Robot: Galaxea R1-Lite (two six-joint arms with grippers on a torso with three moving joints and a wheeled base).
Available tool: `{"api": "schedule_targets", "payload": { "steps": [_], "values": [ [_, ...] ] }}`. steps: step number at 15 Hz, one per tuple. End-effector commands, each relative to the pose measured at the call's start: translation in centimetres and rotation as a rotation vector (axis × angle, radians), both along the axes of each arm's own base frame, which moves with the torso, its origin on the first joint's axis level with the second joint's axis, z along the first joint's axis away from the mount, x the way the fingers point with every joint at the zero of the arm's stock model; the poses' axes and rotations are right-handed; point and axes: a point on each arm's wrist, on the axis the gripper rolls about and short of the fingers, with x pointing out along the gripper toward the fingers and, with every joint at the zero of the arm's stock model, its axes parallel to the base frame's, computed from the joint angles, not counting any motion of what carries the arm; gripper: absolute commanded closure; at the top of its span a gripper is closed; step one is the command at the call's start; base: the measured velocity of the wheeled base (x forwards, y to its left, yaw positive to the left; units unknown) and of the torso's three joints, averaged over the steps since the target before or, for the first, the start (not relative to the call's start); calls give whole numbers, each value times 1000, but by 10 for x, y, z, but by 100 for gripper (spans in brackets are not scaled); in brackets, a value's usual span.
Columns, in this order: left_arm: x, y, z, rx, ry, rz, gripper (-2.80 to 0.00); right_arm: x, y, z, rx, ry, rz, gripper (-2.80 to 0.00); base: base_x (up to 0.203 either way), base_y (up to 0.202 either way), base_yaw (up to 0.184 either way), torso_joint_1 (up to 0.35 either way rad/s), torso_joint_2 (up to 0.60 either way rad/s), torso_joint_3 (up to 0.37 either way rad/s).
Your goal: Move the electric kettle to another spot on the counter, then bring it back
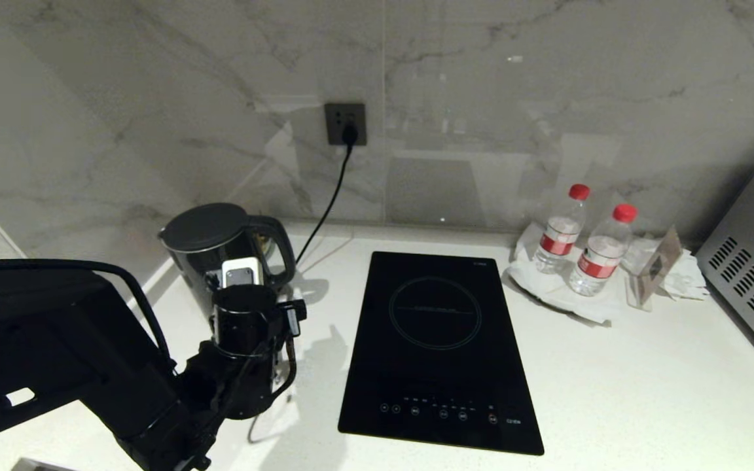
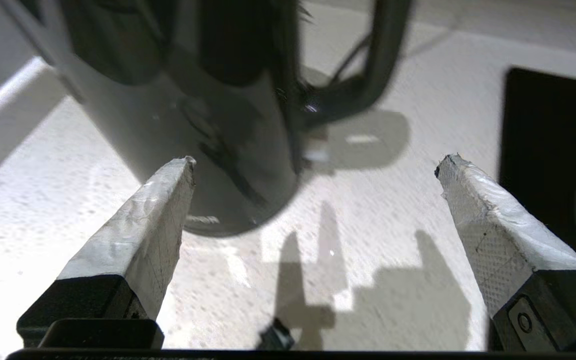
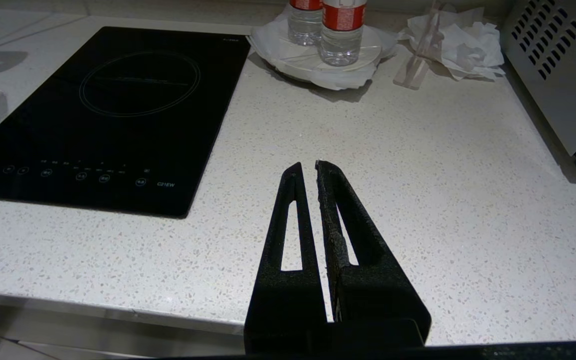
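Gleaming white counter [image 1: 612,392], marble wall [image 1: 154,98].

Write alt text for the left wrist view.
The left gripper hangs open just in front of the black electric kettle, its two tape-wrapped fingers spread wide and gripping nothing. The kettle stands on the white speckled counter, its loop handle toward the black cooktop at the frame's edge.

text: "C21EW" | on: cooktop [image 3: 118,115] front corner; bottle labels unreadable
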Motion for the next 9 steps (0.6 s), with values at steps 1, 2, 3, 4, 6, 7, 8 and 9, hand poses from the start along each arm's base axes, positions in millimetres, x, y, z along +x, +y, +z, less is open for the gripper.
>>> {"api": "schedule_targets", "payload": {
  "steps": [1,2,3,4,6,7,8,9],
  "values": [
    [-6,-13,-9,12,20,-47,-280,0,0,0,-1,1,1,0,0,0,0,0,0,0],
    [-9,-22,-14,22,36,-93,-280,0,0,0,-1,1,1,0,0,0,0,0,0,0],
    [-12,-33,-20,49,49,-141,-280,0,0,0,-1,1,1,0,0,0,0,0,0,0],
    [-12,-42,-25,76,59,-172,-280,0,0,0,1,1,0,0,0,0,0,0,0,0],
    [-10,-56,-41,148,92,-222,-280,0,0,0,1,1,-1,0,0,0,0,0,0,0],
    [-5,-64,-47,169,91,-233,-280,0,0,0,1,1,-1,0,0,0,0,0,0,0],
    [5,-73,-49,182,74,-240,-280,0,0,0,1,1,-1,0,0,0,0,0,0,0],
    [14,-81,-50,208,62,-248,-280,0,0,0,1,1,1,0,0,0,0,0,0,0]
  ]
}}
